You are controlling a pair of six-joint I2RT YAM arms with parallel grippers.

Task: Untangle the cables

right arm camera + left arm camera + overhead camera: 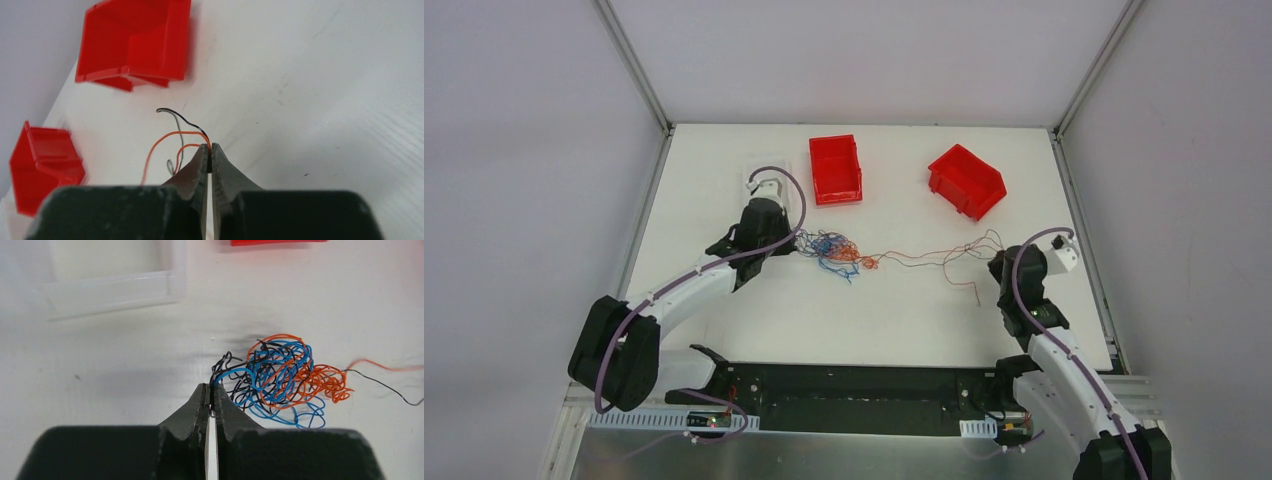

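Observation:
The cables form a small knot point(838, 250) of blue, orange and black wire at mid-table. Thin orange and black strands point(924, 255) run from it to the right. My left gripper point(797, 246) sits at the knot's left edge. In the left wrist view it point(212, 390) is shut on black and blue strands, and the knot point(280, 377) lies just right of the tips. My right gripper point(998, 260) is at the strands' far end. In the right wrist view it point(210, 148) is shut on an orange and a black wire point(172, 135).
Two red bins point(836, 169) point(966, 180) stand at the back of the table; both bins point(135, 40) point(42, 165) also appear in the right wrist view. A white tray point(752, 180) lies behind my left gripper, with its rim point(115, 287) in the left wrist view.

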